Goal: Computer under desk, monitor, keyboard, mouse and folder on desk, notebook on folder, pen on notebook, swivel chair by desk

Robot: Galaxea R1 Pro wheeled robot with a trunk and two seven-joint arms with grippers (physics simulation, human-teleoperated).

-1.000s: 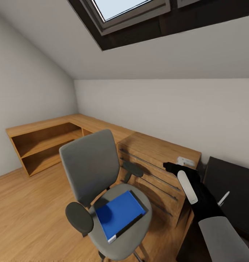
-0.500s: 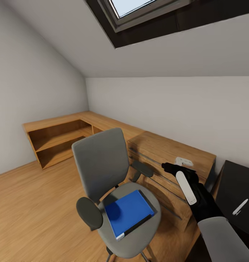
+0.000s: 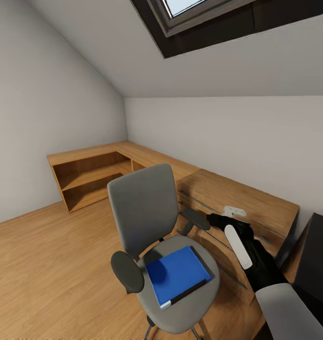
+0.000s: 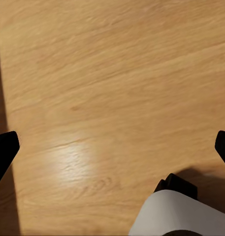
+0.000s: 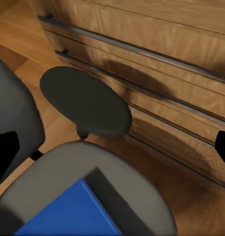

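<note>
**Right arm reaching over the chair that carries the folder**

One blue folder (image 3: 178, 275) is lying flat on the grey seat of the one swivel chair (image 3: 144, 215), its black edge facing the front of the seat. In the right wrist view a corner of the folder (image 5: 68, 211) is showing on the seat, with one black armrest (image 5: 85, 101) beyond it.

The right arm is stretching forward from the lower right, black forearm with a white strip, its hand (image 3: 217, 220) hanging just beside the chair's far armrest and in front of the wooden drawer chest (image 3: 236, 208). Its fingers are standing wide apart at the edges of the wrist view, grasping nothing.

The left hand's fingertips (image 4: 5, 150) are likewise spread wide, empty, over the wooden floor (image 4: 107, 88).

A dark surface (image 3: 319, 255) is showing at the right edge.
</note>
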